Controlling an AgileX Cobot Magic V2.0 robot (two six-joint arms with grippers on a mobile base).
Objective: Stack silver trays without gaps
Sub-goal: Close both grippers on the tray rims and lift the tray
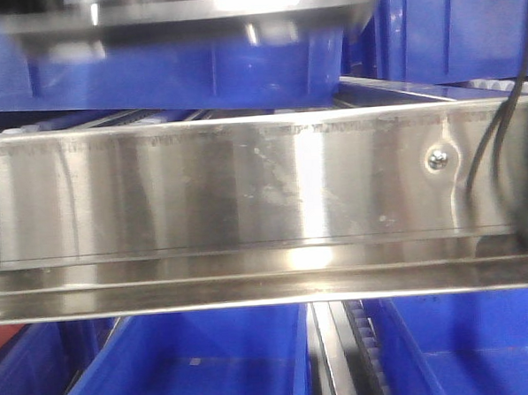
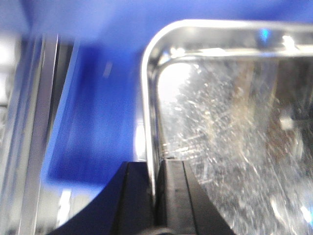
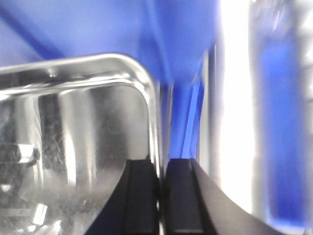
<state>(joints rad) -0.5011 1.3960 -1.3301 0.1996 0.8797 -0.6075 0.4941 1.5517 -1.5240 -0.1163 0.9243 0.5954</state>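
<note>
Got the left claw [image 2: 155,171] hogging the bottom of its wrist view, clamped tight on the left-hand rim of a silver tray [image 2: 234,137], with one pad [image 2: 132,196] outside the rolled edge and the other inside. Same deal on the other side: right claw [image 3: 162,169] pinched down on the right-hand rim, mirror bottom spreading away to the left of the grip.

Reads as one tray carried between both arms, long axis running claw to claw, scratched bottom stretching inward from each grip. So neither arm nearer, really, just an equal share of the load.

From the front camera, only catching it as a silver blur at the very top of the shot, over a blue bin [image 1: 196,77] and nearer than the steel rail [image 1: 246,190] with its screw [image 1: 436,159]. Can't tell whether touching the bin or hanging clear.

Can't spot a partner tray to stack onto anywhere, so no calling which way the target lies from here. Would bet on needing both ends level and square on the way down, lowered together. Otherwise risking a wedged corner and a gap.
</note>
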